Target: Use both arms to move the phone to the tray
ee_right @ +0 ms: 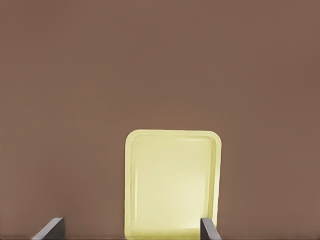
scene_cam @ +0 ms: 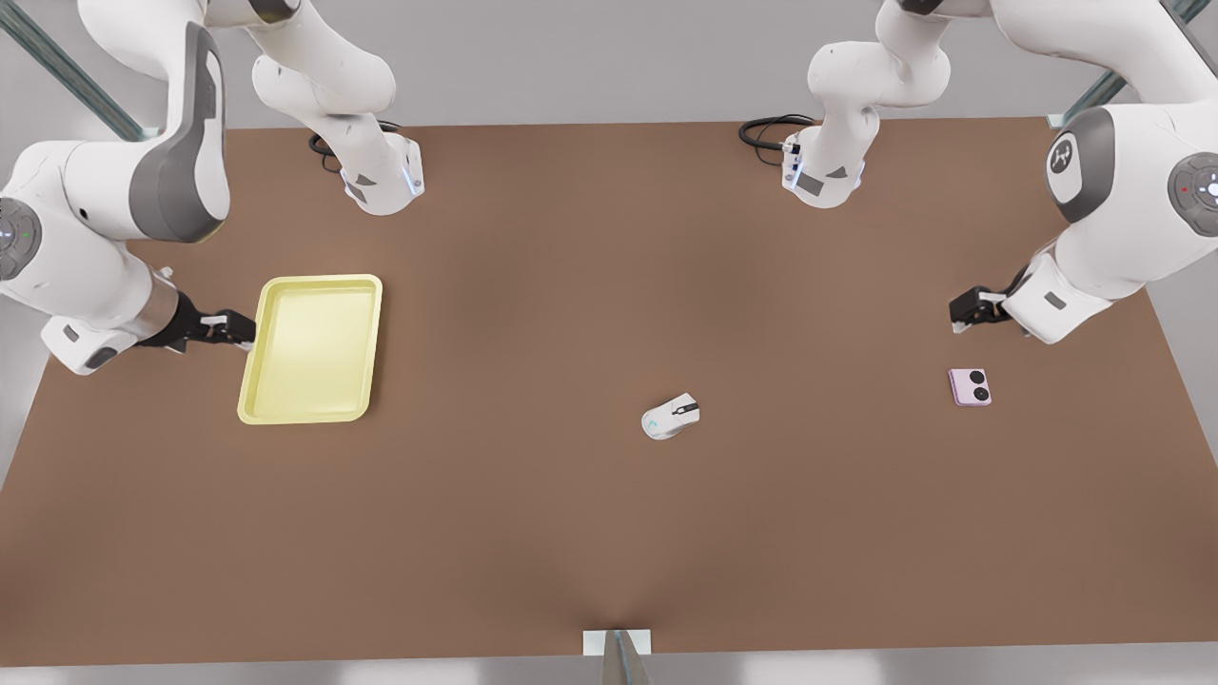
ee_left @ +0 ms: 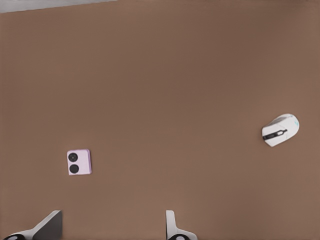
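- Nearest the camera, the white mouse (scene_cam: 671,417) lies on the brown surface (scene_cam: 533,533), well apart from everything else; no readable writing on it.
- At the front view's left, the right pincer (scene_cam: 238,328) hangs just beside the tray (scene_cam: 312,348), fingers (ee_right: 50,230) spread wide, holding nothing.
- Toward the front view's right, the phone (scene_cam: 970,387) lies flat on the surface, far from the tray.
- Left pincer (scene_cam: 959,314) hovers near the phone, fingers (ee_left: 47,226) wide apart and empty.

no readable text, white logo mark on an arm's (scene_cam: 1123,190) grey joint cover
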Controlling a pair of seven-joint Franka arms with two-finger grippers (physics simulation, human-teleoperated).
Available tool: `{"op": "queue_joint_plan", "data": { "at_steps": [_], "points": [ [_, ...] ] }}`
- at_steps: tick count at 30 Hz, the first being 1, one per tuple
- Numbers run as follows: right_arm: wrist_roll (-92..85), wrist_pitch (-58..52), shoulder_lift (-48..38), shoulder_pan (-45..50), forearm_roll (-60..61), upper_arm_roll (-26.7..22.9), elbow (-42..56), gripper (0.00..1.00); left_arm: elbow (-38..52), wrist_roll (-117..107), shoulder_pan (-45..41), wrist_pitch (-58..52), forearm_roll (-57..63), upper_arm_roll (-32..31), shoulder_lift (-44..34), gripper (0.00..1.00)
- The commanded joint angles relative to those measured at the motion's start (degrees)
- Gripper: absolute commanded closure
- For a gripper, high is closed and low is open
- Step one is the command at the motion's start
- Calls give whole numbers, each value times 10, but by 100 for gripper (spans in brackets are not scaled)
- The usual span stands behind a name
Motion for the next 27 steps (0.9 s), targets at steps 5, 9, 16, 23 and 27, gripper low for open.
{"op": "queue_joint_plan", "data": {
  "at_steps": [5,9,16,23,27],
  "points": [
    [-9,49,10,4,-8,0,24,0,-70,17,1,89,-5,16,24,0],
    [-40,23,61,-6,-18,-2,65,0,-248,122,1,295,-7,73,5,0],
    [-10,10,47,-14,-12,8,45,0,-323,285,9,438,-80,132,56,0],
    [20,11,47,-13,-13,8,39,0,-348,287,77,512,-83,132,133,0],
    [16,10,52,-13,-8,0,46,0,-348,313,113,538,-90,130,169,0]
  ]
}}
